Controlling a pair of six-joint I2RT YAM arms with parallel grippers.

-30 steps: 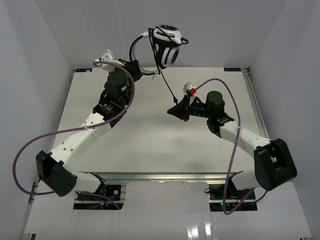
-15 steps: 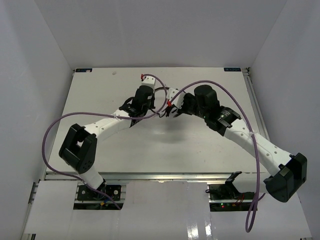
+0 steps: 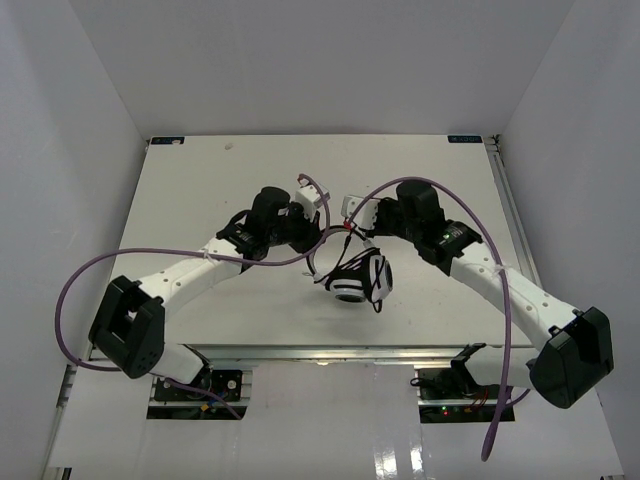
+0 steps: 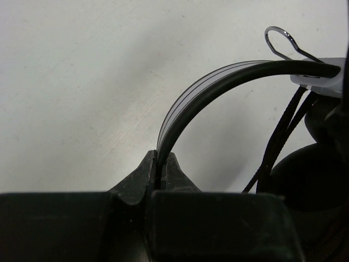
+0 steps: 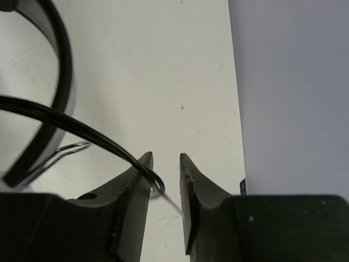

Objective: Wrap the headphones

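Observation:
The white headphones (image 3: pixel 357 279) with black ear pads hang at mid-table, between and in front of both grippers. My left gripper (image 3: pixel 316 238) is shut on the black headband (image 4: pixel 218 87), which arcs up and to the right from the jaws. The thin black cable (image 4: pixel 278 139) runs in several strands down beside an ear pad (image 4: pixel 313 180). My right gripper (image 3: pixel 349 227) is open. A loop of the cable (image 5: pixel 82 128) crosses its left finger (image 5: pixel 133 188) and ends in the gap between the jaws. The headband (image 5: pixel 61 82) curves at the upper left of that view.
The white table (image 3: pixel 200 180) is walled in by white panels on the left, back and right. Purple arm cables (image 3: pixel 90 275) loop beside the left arm and over the right arm (image 3: pixel 500 300). The table's right edge shows in the right wrist view (image 5: pixel 235 136).
A second ago the headphones were held high at the back. Both arms then came together mid-table. Now the headphones hang lower and nearer the front, and the left arm's base link has swung left.

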